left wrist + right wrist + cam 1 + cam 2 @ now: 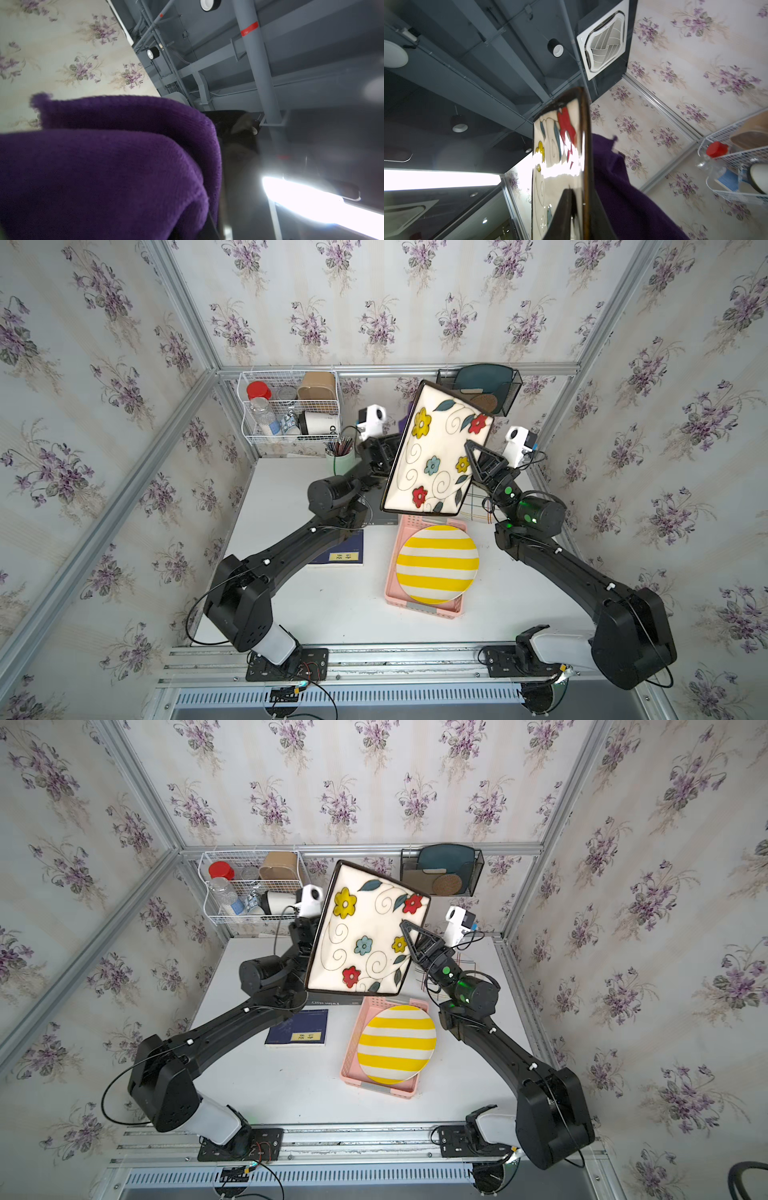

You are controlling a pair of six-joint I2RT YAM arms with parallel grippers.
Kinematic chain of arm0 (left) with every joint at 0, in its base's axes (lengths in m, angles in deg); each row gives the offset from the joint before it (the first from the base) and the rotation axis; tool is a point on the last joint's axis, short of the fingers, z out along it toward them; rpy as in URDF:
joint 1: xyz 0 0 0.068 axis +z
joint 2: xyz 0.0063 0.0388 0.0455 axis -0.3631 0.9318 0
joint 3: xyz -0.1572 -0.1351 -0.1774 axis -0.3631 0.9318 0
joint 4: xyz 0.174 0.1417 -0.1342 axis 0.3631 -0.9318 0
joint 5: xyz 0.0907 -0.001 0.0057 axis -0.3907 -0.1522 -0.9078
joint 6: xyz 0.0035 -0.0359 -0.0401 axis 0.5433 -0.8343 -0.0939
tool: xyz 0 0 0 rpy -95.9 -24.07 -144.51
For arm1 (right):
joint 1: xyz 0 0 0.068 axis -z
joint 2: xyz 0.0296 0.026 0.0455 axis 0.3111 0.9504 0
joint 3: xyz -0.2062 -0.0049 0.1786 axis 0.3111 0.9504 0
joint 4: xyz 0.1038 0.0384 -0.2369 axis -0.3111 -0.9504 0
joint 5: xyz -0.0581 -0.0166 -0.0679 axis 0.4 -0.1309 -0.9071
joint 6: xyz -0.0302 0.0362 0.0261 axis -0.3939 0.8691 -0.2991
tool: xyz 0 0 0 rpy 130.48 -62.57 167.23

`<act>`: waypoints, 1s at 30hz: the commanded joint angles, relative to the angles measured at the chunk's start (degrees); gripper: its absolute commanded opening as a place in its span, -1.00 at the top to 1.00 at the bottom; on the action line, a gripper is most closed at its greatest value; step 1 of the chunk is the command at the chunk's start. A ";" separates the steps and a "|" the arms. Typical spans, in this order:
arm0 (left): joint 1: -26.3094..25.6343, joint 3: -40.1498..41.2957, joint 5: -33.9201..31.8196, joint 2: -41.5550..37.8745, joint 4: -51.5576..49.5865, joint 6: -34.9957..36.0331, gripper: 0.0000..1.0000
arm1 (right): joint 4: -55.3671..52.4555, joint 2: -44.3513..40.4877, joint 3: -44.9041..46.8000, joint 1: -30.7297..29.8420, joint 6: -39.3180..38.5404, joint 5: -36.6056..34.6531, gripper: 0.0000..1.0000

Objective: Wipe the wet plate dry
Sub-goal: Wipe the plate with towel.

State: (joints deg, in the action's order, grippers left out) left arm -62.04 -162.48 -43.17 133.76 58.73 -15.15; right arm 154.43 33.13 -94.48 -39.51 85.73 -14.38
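The plate (432, 456) (365, 928) is rectangular and cream with painted flowers and a dark rim. It is held up in the air, tilted on edge, above the back of the table. My right gripper (471, 448) (405, 928) (581, 207) is shut on its right edge, one finger (564, 207) on the glossy face. Behind the plate, my left gripper (384, 450) is shut on a purple cloth (104, 166) (623, 197), which lies against the plate's dark back (332, 135). The cloth hides the left jaws in the left wrist view.
A round yellow-striped plate (436, 564) lies in a pink tray (424, 610) below the raised plate. A blue book (345, 556) lies to its left. At the back are a white wire basket (291, 406), a green pencil cup (345, 460) and a black mesh rack (478, 385).
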 commanded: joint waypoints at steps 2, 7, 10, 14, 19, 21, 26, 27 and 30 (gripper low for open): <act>-1.41 -0.63 6.80 0.56 1.59 0.49 1.00 | -2.70 -0.25 -2.05 5.89 0.38 -7.42 1.00; 1.50 -0.78 6.74 -2.04 1.64 0.51 1.00 | -4.84 -4.35 0.74 7.91 -1.56 -5.17 1.00; 1.72 -1.90 6.63 -1.75 1.41 0.58 1.00 | -5.85 -5.73 3.72 1.52 -6.79 -4.45 1.00; -1.11 -4.33 6.91 1.20 1.17 1.27 1.00 | -3.57 -3.49 2.55 -4.84 -9.50 -5.91 1.00; -5.27 -4.77 7.39 3.76 1.64 0.69 1.00 | -9.12 -2.85 -4.22 -0.16 -10.74 -8.47 1.00; -4.63 -2.80 6.92 1.99 1.63 1.91 1.00 | -10.60 -4.13 -4.46 2.91 -10.59 -8.63 1.00; 1.34 -0.81 6.51 -3.21 1.59 2.55 1.00 | -15.04 -9.37 2.90 4.10 -12.74 -7.82 1.00; 2.43 -0.71 6.46 -3.70 1.56 2.28 1.00 | -14.66 -9.91 4.67 3.17 -12.70 -7.68 1.00; 3.65 -0.96 6.45 -3.90 1.59 1.58 1.00 | -11.29 -10.40 9.13 -2.68 -13.33 -9.50 1.00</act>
State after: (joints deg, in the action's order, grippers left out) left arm -58.76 -162.98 -39.46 130.59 54.20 -13.35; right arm 144.09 22.73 -87.90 -38.55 75.67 -20.09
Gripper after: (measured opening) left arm 0.103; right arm 0.159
